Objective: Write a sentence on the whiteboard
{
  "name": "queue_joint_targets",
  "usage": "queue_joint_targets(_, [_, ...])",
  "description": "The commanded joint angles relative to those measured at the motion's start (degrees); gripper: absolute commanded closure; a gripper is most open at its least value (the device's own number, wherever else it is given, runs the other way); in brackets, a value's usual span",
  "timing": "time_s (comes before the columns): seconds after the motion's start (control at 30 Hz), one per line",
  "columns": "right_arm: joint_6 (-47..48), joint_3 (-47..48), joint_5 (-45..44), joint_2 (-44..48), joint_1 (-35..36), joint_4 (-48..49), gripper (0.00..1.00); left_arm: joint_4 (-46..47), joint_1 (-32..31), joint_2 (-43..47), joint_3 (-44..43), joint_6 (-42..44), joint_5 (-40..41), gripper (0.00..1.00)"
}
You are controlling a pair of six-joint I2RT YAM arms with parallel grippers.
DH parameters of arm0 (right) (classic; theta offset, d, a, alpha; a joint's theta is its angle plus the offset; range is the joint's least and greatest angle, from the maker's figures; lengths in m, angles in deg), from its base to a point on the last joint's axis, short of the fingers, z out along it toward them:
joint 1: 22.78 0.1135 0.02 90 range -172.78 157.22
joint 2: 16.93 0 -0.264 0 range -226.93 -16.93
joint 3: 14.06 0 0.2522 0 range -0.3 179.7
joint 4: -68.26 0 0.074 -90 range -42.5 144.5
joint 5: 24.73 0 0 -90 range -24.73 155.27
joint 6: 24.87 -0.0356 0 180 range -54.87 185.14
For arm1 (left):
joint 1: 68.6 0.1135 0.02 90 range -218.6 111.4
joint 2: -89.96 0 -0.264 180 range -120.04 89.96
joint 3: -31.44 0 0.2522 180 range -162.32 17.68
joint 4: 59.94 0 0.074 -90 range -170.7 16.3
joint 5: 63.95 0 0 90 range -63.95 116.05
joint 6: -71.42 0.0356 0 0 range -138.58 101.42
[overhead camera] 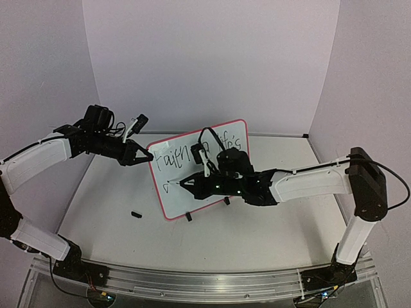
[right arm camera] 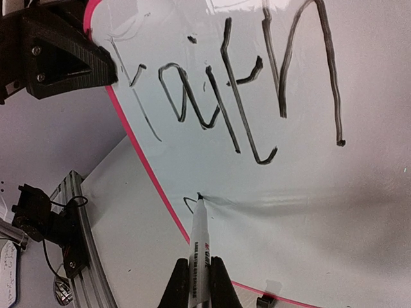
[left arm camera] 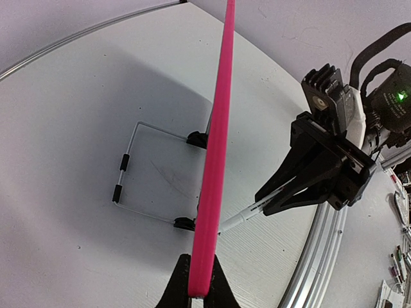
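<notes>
The whiteboard [overhead camera: 178, 200] with a pink-red frame stands tilted at mid table on small black clip feet [overhead camera: 188, 218]. A line of black handwriting runs along its top. My left gripper [overhead camera: 147, 156] is shut on the board's upper left edge; the left wrist view shows its fingertips [left arm camera: 178, 285] pinching the pink frame [left arm camera: 215, 160]. My right gripper [overhead camera: 187, 183] is shut on a white marker [right arm camera: 199, 237]. The marker's tip touches the board [right arm camera: 289, 212] low on the left, beside a short fresh stroke [right arm camera: 188, 204]. The left wrist view shows the right gripper [left arm camera: 289, 192] and the marker [left arm camera: 247, 215] from the side.
A small black marker cap [overhead camera: 135, 214] lies on the table left of the board. A wire stand [left arm camera: 128, 173] props the board from behind. A metal rail [overhead camera: 205, 282] runs along the near edge, and walls close in the back and sides.
</notes>
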Motion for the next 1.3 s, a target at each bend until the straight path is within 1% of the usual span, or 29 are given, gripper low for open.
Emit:
queue_joint_targets(0.0, [-0.3,-0.5,0.4,-1.3,-0.1,-1.1,1.0,-0.3,-0.2,-0.7,1.1,0.6,2.8,1.0])
queue_joint_targets(0.4, [-0.9,-1.7,0.8,-3.6,-0.2,-3.0,1.0,-0.2,-0.2,-0.8,1.1,0.6,2.6,1.0])
queue_joint_targets(0.6, [-1.0,-0.7,2.4,-5.7,-0.1,-3.2,1.0,-0.1,-0.2,-0.9,1.1,0.6,2.6,1.0])
queue_joint_targets(0.9, [-2.0,1.3,4.8,-6.1,-0.1,0.7,1.0,-0.2,-0.2,-1.1,1.0,0.6,2.6,1.0])
queue_joint_targets(1.07, [-3.1,1.0,6.7,-4.2,-0.1,3.8,1.0,-0.1,-0.2,-1.1,1.1,0.6,2.7,1.0])
queue_joint_targets(1.2, [-3.6,-1.1,7.6,0.1,0.0,5.7,1.0,-0.1,-0.2,-1.1,1.1,0.6,2.5,1.0])
queue_joint_targets(1.27, [-3.5,-2.3,6.5,2.7,-0.1,5.7,1.0,-0.2,-0.2,-1.1,1.1,0.6,2.5,1.0])
